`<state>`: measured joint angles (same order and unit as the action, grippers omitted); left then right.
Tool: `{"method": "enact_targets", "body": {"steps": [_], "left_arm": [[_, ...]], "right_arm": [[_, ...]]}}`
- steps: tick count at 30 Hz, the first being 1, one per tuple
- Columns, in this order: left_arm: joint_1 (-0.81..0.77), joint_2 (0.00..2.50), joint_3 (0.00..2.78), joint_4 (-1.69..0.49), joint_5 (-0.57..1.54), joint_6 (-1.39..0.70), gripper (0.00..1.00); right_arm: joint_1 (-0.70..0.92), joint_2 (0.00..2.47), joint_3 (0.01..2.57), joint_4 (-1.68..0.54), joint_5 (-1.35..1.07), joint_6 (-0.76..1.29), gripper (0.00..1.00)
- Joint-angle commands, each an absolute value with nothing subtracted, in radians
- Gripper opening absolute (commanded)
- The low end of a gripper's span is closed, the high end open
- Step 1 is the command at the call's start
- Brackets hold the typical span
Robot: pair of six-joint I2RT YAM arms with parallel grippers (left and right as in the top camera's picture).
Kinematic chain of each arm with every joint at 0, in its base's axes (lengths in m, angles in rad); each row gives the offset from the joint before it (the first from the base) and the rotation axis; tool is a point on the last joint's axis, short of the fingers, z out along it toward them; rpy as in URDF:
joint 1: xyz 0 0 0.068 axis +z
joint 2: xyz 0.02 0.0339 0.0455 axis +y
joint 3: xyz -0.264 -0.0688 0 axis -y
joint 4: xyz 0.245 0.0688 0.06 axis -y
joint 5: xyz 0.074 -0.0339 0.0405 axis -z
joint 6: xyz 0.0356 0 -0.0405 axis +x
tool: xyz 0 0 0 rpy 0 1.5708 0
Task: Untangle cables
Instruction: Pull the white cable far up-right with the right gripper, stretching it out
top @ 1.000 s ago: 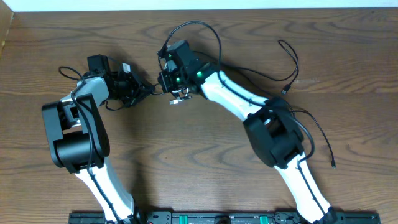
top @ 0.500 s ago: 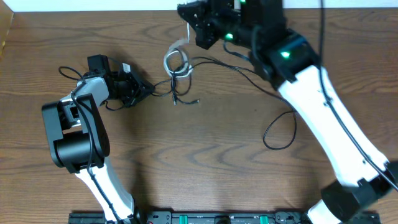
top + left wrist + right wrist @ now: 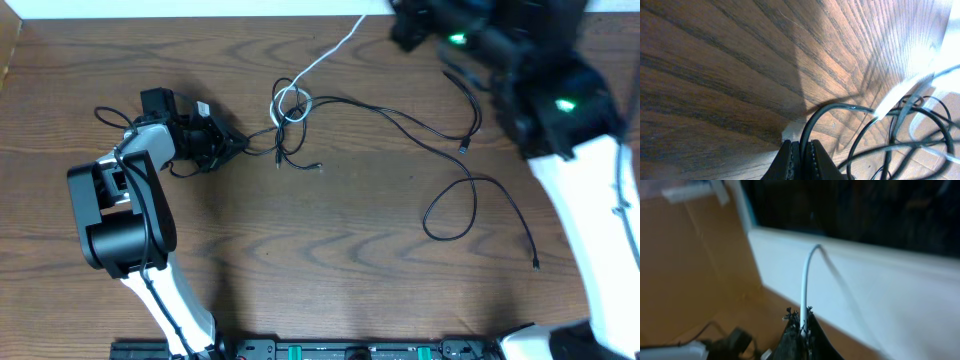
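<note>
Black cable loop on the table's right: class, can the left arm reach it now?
Probably not: the left gripper is shut on another black cable, and the loop lies far across the table.

One camera looks down on the brown wooden table [image 3: 300,280]; two peek closely past black fingers [image 3: 787,160]. All see the thin white cable [image 3: 330,50].

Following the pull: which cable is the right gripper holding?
The white cable, the only light one; the right gripper is shut on it. The black cables lie on the table, one held by the left gripper.
</note>
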<state>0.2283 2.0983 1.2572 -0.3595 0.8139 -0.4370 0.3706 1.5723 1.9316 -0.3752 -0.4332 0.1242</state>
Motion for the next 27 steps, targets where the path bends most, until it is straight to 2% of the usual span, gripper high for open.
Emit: {"method": "enact_targets", "body": {"steps": [1,13,19,27], "left_arm": [[0.231,2.115,1.261,-0.361,0.819,-0.424,0.08],[0.231,2.115,1.261,-0.361,0.819,-0.424,0.08],[0.231,2.115,1.261,-0.361,0.819,-0.424,0.08],[0.231,2.115,1.261,-0.361,0.819,-0.424,0.08]], "right_arm": [[0.316,1.488,1.93,-0.356,-0.428,0.11,0.01],[0.09,1.349,1.93,-0.276,-0.414,0.146,0.01],[-0.02,1.34,1.93,-0.245,-0.278,0.278,0.01],[-0.151,1.342,1.93,-0.229,-0.157,0.292,0.01]]}}
